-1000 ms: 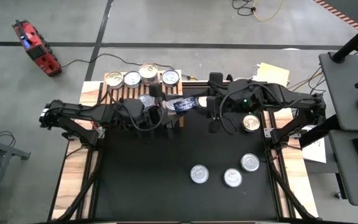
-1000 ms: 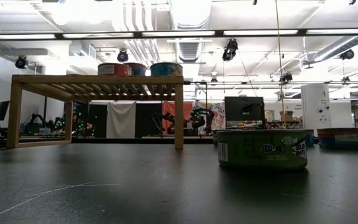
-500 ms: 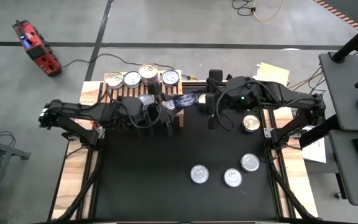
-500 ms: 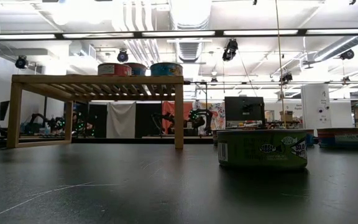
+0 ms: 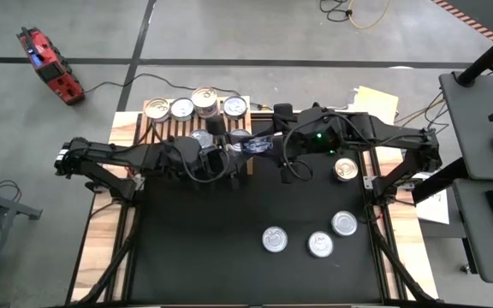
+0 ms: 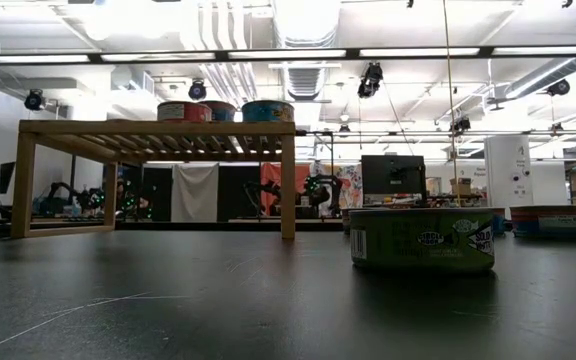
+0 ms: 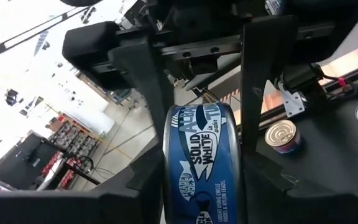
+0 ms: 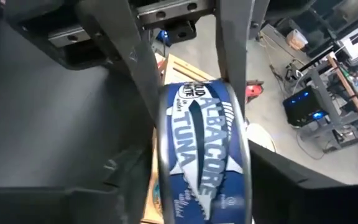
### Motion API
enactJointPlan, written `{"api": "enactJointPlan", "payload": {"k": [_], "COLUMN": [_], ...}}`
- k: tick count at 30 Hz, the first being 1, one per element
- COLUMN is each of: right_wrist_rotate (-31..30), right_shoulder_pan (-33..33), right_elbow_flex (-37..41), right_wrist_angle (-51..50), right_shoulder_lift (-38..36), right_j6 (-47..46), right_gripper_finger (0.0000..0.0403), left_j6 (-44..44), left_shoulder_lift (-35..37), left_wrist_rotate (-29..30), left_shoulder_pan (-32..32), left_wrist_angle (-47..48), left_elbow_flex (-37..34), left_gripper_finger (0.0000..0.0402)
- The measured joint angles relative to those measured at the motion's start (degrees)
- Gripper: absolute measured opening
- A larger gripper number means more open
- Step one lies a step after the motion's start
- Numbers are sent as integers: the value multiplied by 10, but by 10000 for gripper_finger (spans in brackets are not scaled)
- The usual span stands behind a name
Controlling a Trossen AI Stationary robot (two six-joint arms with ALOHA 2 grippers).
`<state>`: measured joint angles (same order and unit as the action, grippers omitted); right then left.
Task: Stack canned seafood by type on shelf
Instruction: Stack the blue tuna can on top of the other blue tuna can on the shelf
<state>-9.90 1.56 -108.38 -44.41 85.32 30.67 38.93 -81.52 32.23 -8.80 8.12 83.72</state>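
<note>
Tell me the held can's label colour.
Blue with white lettering on the can; right wrist view shows it best.

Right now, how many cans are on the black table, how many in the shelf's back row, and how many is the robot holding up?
Cans on the black table: 4
Cans in the shelf's back row: 4
Blue tuna can in the left gripper: 1
Total: 9

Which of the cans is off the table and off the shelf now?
The blue tuna can, on edge between the two grippers; the other cans sit flat.
</note>
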Motion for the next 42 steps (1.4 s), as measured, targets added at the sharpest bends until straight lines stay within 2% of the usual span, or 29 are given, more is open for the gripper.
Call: {"api": "enactJointPlan", "payload": {"k": [4,7,11,15,18,22,26,28,32,34,37,42], "right_wrist_rotate": [-5,-11,-41,-46,-40,20,116,141,146,147,146,141], "right_shoulder_pan": [-1,-2,-7,-33,-65,-119,-178,-203,-232,-239,-240,-240], "right_elbow_flex": [0,0,-7,-24,-30,-30,-30,-30,-30,-30,-30,-29], "right_wrist_angle": [-3,-2,-7,-27,-29,-33,-32,-30,-29,-29,-28,27], "right_shoulder_lift": [-1,-1,-1,-2,-2,0,7,15,42,60,90,133], "right_j6": [8,25,52,67,66,65,34,22,23,30,50,89], "right_gripper_finger": [132,129,129,129,129,129,129,129,129,129,129,129], "left_j6": [-16,-58,-192,-271,-302,-309,-325,-341,-387,-405,-416,-433], "left_shoulder_lift": [0,0,0,2,4,17,32,35,38,39,40,48], "left_wrist_rotate": [18,51,105,109,83,-3,-136,-219,-439,-511,-551,-557], "left_shoulder_pan": [0,0,2,5,10,35,81,110,190,231,283,350], "left_wrist_angle": [-3,-3,21,69,90,64,21,7,-55,-78,-84,-75], "left_elbow_flex": [-1,-2,-2,-2,-3,-2,1,1,1,1,1,1], "left_gripper_finger": [167,176,187,196,196,190,176,168,150,141,130,120]}}
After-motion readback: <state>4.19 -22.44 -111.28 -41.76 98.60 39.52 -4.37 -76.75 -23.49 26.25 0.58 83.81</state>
